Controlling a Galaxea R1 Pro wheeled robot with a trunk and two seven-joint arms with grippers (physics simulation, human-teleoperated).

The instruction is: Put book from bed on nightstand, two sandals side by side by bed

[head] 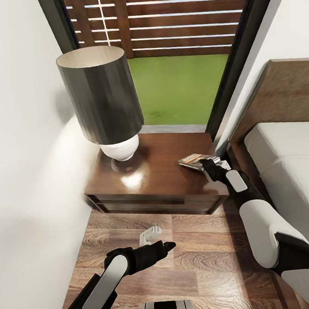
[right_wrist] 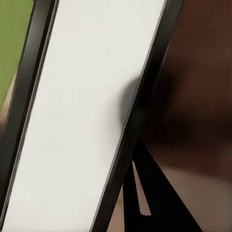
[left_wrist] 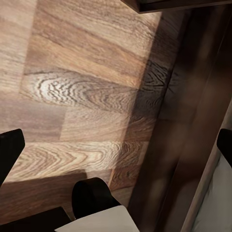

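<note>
— What is seen of the nightstand (head: 165,172)?
— Dark brown wood, polished; the lamp's glow is mirrored in its glossy top.
— And the floor (head: 207,252)?
— Wood planks with strong grain, given a soft sheen.
— The lamp (head: 102,98)?
— A dark, matt shade is carried on a smooth white base.
— The bed (head: 289,163)?
— A matt pale mattress is framed in brown wood. The book (head: 196,161) cover looks glossy.

Likely a home bedroom: bed (head: 289,163), nightstand (head: 161,181), lamp (head: 102,98), plank floor (head: 203,257)
</note>
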